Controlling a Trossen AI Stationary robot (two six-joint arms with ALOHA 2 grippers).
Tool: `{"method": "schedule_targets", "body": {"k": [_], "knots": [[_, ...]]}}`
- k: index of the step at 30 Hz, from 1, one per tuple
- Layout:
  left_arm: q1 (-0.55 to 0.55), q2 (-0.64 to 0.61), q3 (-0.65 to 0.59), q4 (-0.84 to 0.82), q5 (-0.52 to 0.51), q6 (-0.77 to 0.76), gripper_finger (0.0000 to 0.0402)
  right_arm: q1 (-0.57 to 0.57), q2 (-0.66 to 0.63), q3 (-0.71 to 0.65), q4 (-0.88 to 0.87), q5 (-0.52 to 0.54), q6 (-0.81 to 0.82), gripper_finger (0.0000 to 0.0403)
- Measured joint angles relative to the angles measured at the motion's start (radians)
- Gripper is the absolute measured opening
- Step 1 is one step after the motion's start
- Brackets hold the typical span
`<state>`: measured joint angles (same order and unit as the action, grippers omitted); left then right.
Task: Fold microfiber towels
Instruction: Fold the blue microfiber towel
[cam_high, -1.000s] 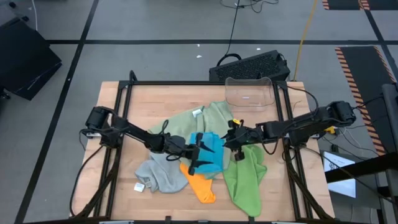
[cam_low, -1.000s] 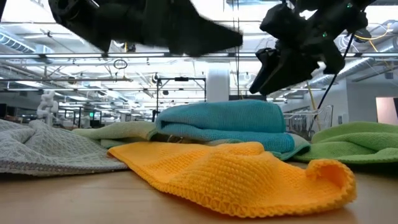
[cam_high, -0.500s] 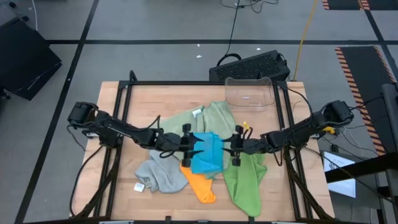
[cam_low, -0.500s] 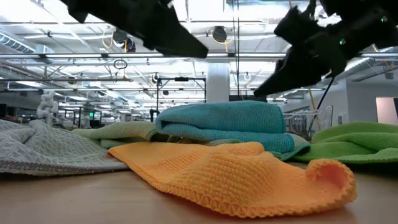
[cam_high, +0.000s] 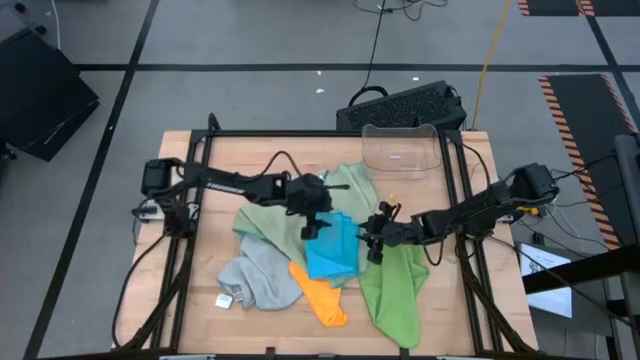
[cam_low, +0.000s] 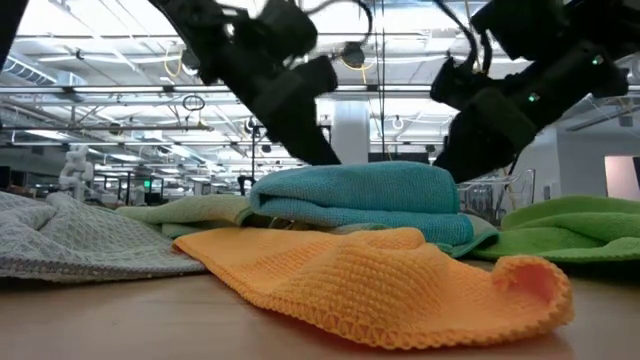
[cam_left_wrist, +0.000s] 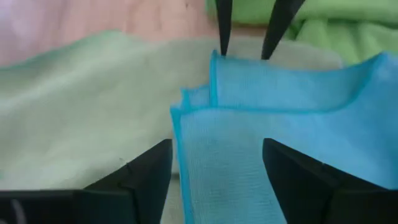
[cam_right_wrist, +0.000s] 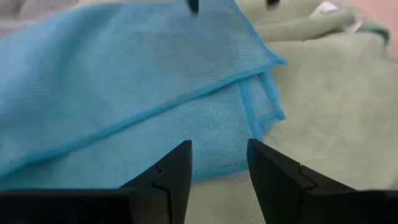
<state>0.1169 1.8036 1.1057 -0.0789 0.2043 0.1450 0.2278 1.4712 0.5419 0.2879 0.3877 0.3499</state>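
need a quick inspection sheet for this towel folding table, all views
surface: wooden table in a black frame, bare wood at the edges
job's things: folded blue towel lies on the sage green towel; grey towel, orange towel and lime green towel lie crumpled around it
clutter: clear plastic bin at the far edge
grippers: left gripper open at the blue towel's far corner; right gripper open at its right edge; neither holds cloth
cables: cords on the floor beyond the table
surroundings: black case behind the bin; open hall in the low view
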Motion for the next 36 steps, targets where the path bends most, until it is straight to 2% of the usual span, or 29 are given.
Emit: {"method": "schedule_targets", "body": {"k": [3, 7, 11, 16, 21, 26, 30, 36], "knots": [[0.018, 0.028, 0.019, -0.001, 0.039, 0.002, 0.0259, -0.013, 0.006, -0.003, -0.009, 0.002, 0.0, 0.0148], [0.028, 0.052, 0.028, -0.003, 0.052, 0.012, 0.0231, -0.024, 0.007, -0.002, -0.018, 0.0, -0.006, 0.0148], [0.029, 0.06, 0.028, -0.007, 0.082, 0.031, 0.0173, -0.033, 0.007, -0.016, -0.025, -0.01, 0.011, 0.0148], [0.023, 0.079, 0.026, -0.002, 0.084, 0.074, 0.0094, -0.059, 0.007, -0.034, 0.005, -0.124, 0.086, 0.0147], [0.012, 0.068, 0.028, 0.011, 0.083, 0.099, 0.0012, -0.081, 0.007, -0.07, 0.098, -0.185, 0.121, 0.0114], [-0.005, 0.067, 0.028, 0.025, 0.059, 0.109, 0.001, -0.085, 0.007, -0.1, 0.215, -0.21, 0.116, 0.0054], [-0.032, 0.067, 0.038, 0.036, 0.049, 0.116, 0.0005, -0.087, 0.007, -0.104, 0.232, -0.21, 0.101, 0.0008], [-0.079, 0.054, 0.065, 0.02, -0.021, 0.154, 0.0004, -0.101, 0.007, -0.105, 0.278, -0.21, 0.088, 0.0004]]}}
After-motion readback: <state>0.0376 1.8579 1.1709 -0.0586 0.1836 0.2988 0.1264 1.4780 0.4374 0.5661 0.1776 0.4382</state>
